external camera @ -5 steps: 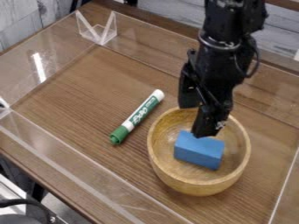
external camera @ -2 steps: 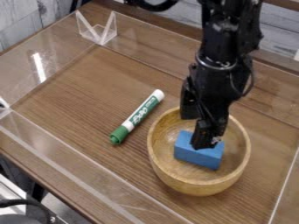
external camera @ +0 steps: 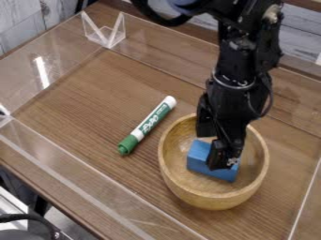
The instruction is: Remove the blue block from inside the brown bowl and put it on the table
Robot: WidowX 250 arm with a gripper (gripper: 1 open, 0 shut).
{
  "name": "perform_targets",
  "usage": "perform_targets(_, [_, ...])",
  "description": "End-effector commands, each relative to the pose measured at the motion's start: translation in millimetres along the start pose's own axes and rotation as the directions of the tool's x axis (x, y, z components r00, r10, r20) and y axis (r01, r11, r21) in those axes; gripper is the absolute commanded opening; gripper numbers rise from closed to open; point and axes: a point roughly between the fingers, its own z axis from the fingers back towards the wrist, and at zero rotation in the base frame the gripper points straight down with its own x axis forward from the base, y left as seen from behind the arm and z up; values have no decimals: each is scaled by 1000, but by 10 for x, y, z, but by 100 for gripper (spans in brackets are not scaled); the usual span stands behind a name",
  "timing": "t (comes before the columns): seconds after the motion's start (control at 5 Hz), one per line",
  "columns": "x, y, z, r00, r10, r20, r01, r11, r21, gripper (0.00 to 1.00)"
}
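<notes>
The blue block (external camera: 208,161) lies inside the brown bowl (external camera: 179,186) at the lower right of the table (external camera: 88,94). My black gripper (external camera: 220,153) points straight down into the bowl, open, its fingers (external camera: 230,150) low around the block's upper part. Much of the block is hidden behind the fingers. Whether the fingers touch the block I cannot tell.
A green-and-white marker (external camera: 146,124) lies on the wood just left of the bowl. Low clear acrylic walls (external camera: 38,70) edge the tabletop, and a clear angled stand (external camera: 103,30) sits at the far left corner.
The gripper has sunk lower into the bowl, from hovering above the block to having its fingers down around it. The block, bowl and marker have not moved.
</notes>
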Motion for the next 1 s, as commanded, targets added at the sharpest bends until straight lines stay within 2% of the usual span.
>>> perform_targets(0.0, [58, 8, 54, 999, -10, 34, 9, 1000, 27, 100])
perform_targets(0.8, [52, -32, -20, 999, -9, 47, 7, 999, 47, 100])
